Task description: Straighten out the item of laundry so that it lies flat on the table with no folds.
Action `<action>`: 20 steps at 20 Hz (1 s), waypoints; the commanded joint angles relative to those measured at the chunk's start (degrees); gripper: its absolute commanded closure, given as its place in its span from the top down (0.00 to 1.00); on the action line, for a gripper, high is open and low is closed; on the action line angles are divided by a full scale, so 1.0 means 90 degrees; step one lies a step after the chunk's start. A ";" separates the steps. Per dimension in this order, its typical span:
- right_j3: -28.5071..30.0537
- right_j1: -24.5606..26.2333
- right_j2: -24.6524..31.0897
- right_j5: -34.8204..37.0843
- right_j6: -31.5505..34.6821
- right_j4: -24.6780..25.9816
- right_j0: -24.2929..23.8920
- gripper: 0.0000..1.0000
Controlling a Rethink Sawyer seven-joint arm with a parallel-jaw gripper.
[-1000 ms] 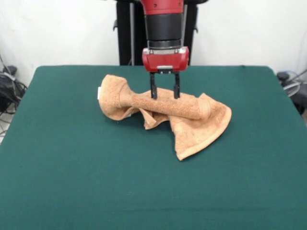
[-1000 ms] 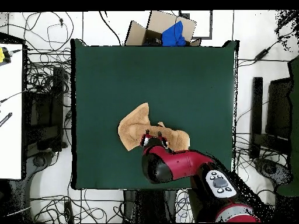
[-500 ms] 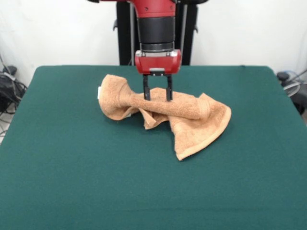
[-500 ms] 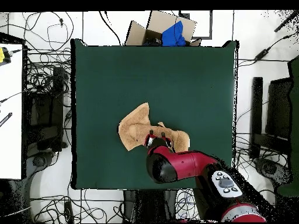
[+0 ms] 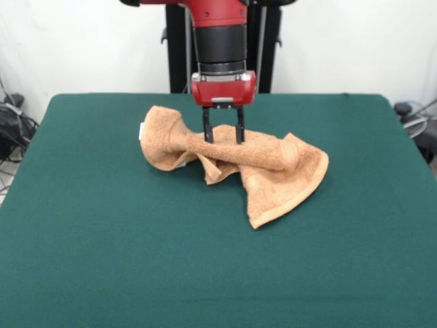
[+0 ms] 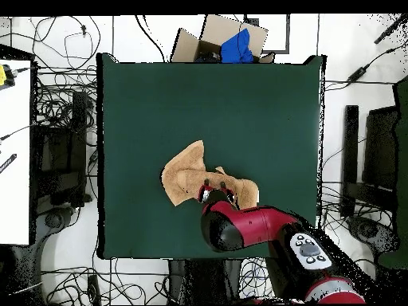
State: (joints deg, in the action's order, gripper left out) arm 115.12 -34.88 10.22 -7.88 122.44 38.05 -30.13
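Pincer (image 5: pixel 222 135) is hanging down at a slight tilt over the towel (image 5: pixel 273 171), fingers spread apart, not gripping anything. Its two dark fingertips (image 5: pixel 206 135) are sitting right at the top of the towel's rolled middle ridge; can't tell if they are actually touching the cloth or just above it. The red and black arm (image 5: pixel 220 41) is coming down vertically from the top of the front view.

The towel is lying crumpled on the green surface (image 5: pixel 102 260), roughly mid-width and toward the far half in the front view. It is twisted into a roll across its middle, with a bunched lump at the picture's left end and a wider fanned flap with a hemmed edge spreading out at the lower right. A tiny white tag (image 5: pixel 141 132) is showing at the left end.

In the overhead view the arm (image 6: pixel 255 227) is covering part of the towel (image 6: pixel 182 171), the pincer (image 6: pixel 214 190) sitting over its twisted part. A cardboard box with blue cloth (image 6: pixel 237 46) is sitting beyond the surface's (image 6: pixel 239 103) top edge.
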 commanded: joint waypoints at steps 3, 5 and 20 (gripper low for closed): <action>-0.0446 -0.0009 0.0242 0.0276 -0.0051 0.0480 0.0135 1.00; -0.0397 -0.0081 0.0119 0.0184 0.0027 0.0466 0.0247 1.00; -0.0259 -0.0813 0.0447 0.1165 -0.0487 0.0627 0.0186 1.00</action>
State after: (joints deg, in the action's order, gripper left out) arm 115.16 -40.45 10.08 -4.76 122.44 40.02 -28.76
